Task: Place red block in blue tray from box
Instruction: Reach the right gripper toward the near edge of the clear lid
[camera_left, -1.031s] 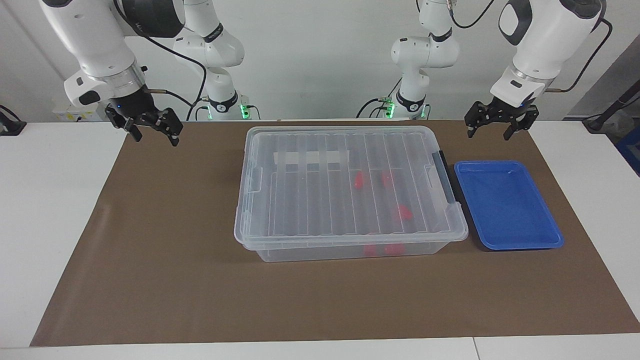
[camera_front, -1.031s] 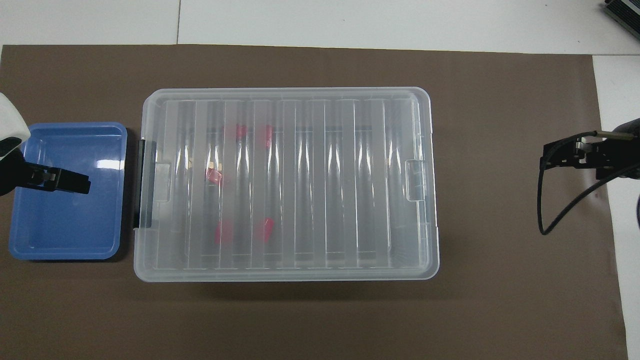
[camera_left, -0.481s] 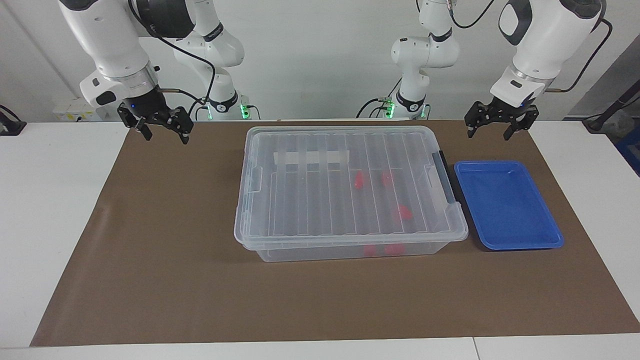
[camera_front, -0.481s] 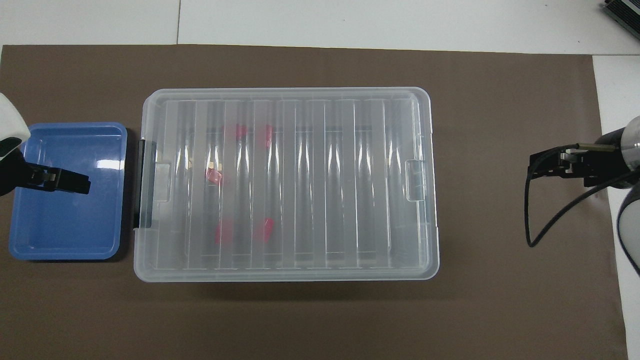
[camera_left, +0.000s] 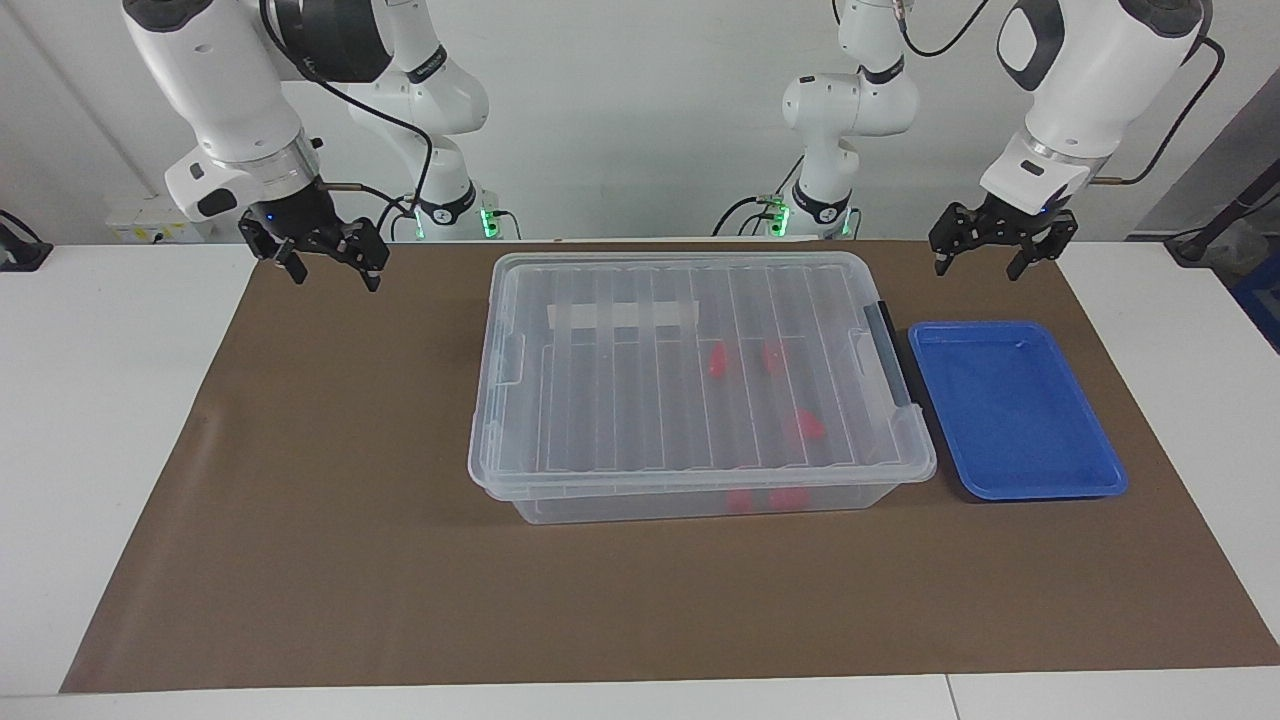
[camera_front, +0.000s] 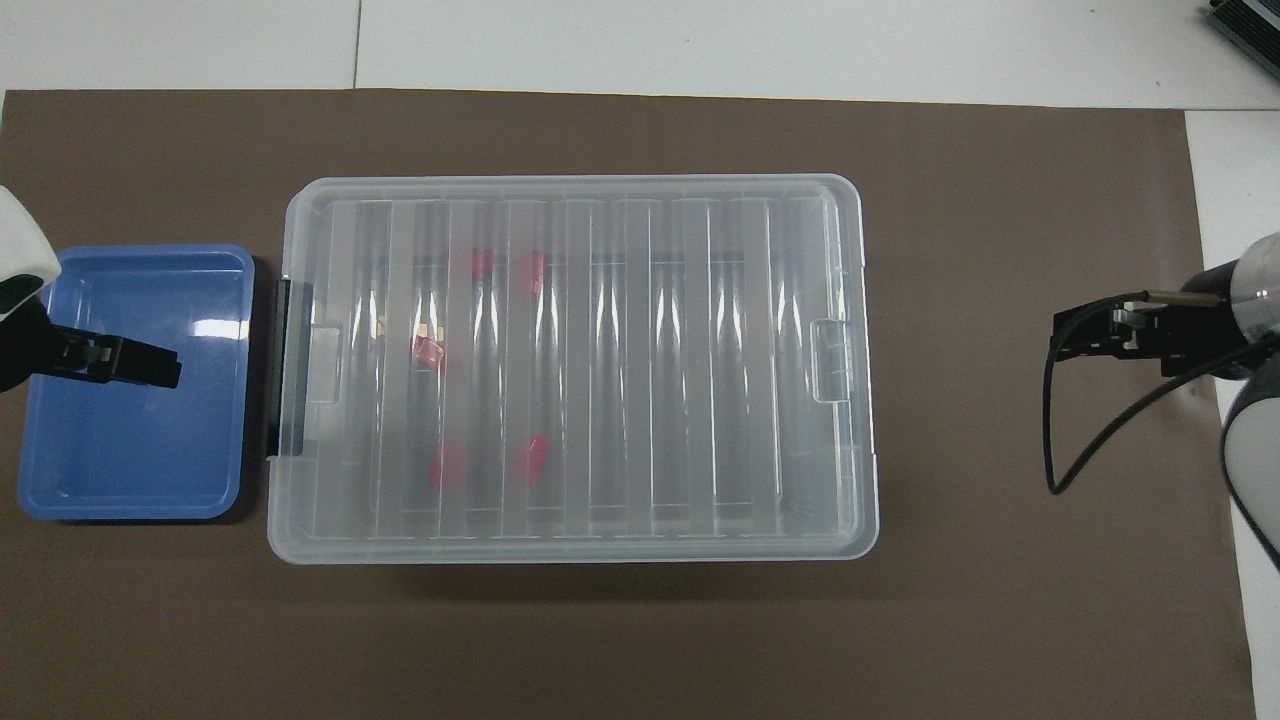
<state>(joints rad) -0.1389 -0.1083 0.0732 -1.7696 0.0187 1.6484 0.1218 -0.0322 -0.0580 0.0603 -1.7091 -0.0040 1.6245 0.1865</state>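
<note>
Right tool (camera_left: 328, 267) hangs in the air at the right arm's end of the tabletop, wrist almost straight, fingers (camera_left: 297, 271) spread and pointing down, nothing between them. In the overhead view it (camera_front: 1075, 340) pokes in from the edge, cable looping below the wrist. Left tool (camera_left: 986, 262) hangs high at the left arm's end, fingers (camera_left: 941, 262) apart, empty, pointing down. From overhead only one dark finger (camera_front: 135, 363) and a bit of the wrist show.

This is a robotics lab. Two white robot arms (camera_left: 230, 90) stand at a plain white table (camera_left: 90, 400). A brown paper mat (camera_left: 330, 480) covers it.
</note>
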